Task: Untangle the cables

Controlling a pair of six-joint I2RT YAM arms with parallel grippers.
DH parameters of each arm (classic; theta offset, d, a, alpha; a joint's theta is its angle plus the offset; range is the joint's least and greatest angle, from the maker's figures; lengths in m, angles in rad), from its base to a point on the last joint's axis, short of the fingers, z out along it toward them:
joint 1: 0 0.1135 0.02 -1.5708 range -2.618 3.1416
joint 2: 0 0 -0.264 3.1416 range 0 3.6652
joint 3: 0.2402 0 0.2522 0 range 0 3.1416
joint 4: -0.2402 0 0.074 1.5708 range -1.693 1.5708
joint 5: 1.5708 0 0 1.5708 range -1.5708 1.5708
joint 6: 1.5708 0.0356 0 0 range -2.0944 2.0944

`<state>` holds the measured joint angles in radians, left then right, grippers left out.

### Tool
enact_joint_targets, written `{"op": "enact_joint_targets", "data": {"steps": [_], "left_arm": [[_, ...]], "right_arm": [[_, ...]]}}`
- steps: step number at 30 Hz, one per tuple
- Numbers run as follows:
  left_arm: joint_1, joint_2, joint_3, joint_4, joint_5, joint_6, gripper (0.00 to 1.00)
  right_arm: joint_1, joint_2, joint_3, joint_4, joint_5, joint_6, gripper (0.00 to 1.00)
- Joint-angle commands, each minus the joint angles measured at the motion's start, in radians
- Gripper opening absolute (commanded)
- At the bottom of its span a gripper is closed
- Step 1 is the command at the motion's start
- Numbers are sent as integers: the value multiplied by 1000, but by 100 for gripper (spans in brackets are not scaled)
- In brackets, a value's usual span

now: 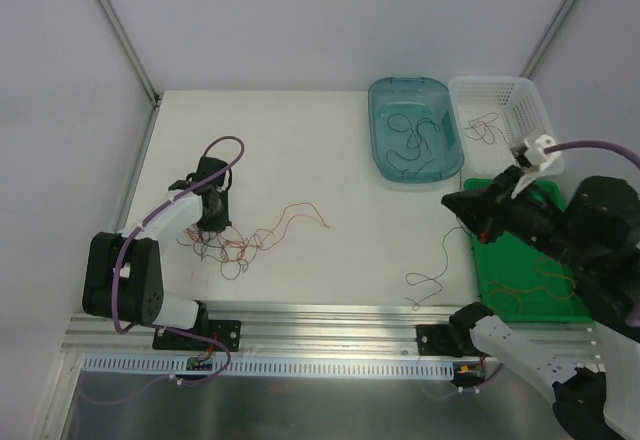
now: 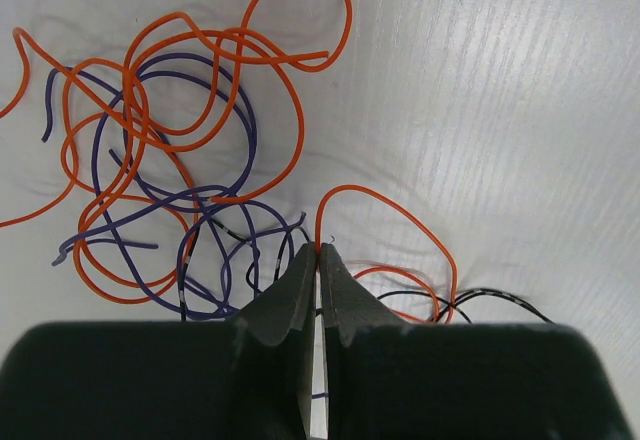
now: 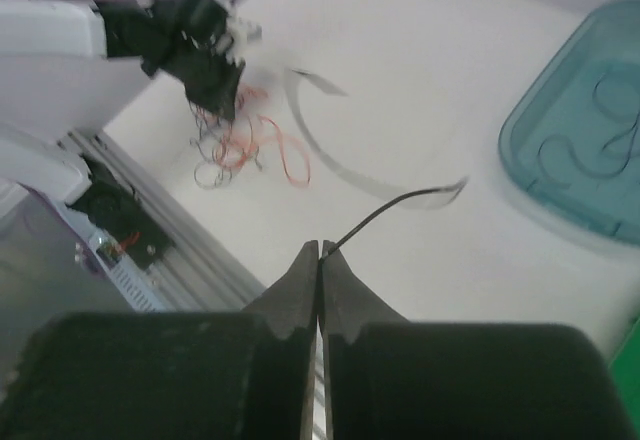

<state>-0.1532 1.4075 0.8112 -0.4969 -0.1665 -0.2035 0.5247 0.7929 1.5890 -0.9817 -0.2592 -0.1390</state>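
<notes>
The left arm of black blocky joints and white plastic shells (image 1: 125, 275) is wearing a thick purple hose (image 1: 225, 145); the matching right arm (image 1: 590, 230) is wearing another purple hose (image 1: 600, 147). The left gripper (image 2: 320, 252) and right gripper (image 3: 320, 250) are showing matte black wedge-shaped fingers (image 2: 285, 300) (finely speckled, tapering to thin tips).

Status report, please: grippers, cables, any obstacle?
Left gripper shut on orange cable at tangle. Right gripper shut on black cable, trailing to table. Tangle knotted; no obstacle seen.

No legible text, label, brand, number or sign anywhere in any view.
</notes>
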Motion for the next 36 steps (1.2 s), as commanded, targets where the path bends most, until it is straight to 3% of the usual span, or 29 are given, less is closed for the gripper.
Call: {"op": "enact_joint_targets", "data": {"steps": [1, 4, 8, 11, 14, 16, 19, 21, 23, 24, 27, 28, 32, 34, 36], "left_arm": [[6, 15, 34, -26, -31, -24, 0], [9, 27, 39, -29, -30, -25, 0], [11, 22, 40, -32, -25, -20, 0], [11, 4, 40, -31, 4, -17, 0], [9, -28, 37, -20, 51, -14, 1], [10, -59, 29, 6, 80, -14, 6], [11, -113, 14, 43, 127, -11, 25], [9, -163, 0, 63, 159, -11, 41], [10, -199, -12, 92, 165, -11, 50], [9, -232, -23, 101, 186, -10, 62], [9, -293, -43, 133, 205, -7, 76], [9, -304, -46, 145, 206, -7, 78], [9, -350, -58, 162, 226, -5, 82], [9, -358, -58, 166, 239, -7, 83], [9, -361, -60, 169, 245, -7, 83]], "right_arm": [[-5, -3, 127, 90, 52, -34, 1], [-6, 12, 195, 177, 92, -30, 1], [-5, 29, 158, 271, 72, -19, 1], [-6, 49, 40, 314, 20, 19, 1], [-5, 58, -192, 393, 9, 48, 1], [-6, 66, -353, 443, 23, 62, 1], [-5, 74, -545, 511, 82, 82, 1], [-6, 95, -615, 517, 135, 90, 1], [-6, 117, -690, 502, 216, 111, 1], [-6, 144, -707, 479, 239, 136, 1], [-5, 187, -764, 443, 316, 223, 5], [-6, 212, -780, 436, 345, 240, 6], [-5, 261, -843, 442, 388, 292, 32], [-5, 281, -848, 433, 438, 318, 37], [-5, 301, -850, 425, 484, 332, 49]]}}
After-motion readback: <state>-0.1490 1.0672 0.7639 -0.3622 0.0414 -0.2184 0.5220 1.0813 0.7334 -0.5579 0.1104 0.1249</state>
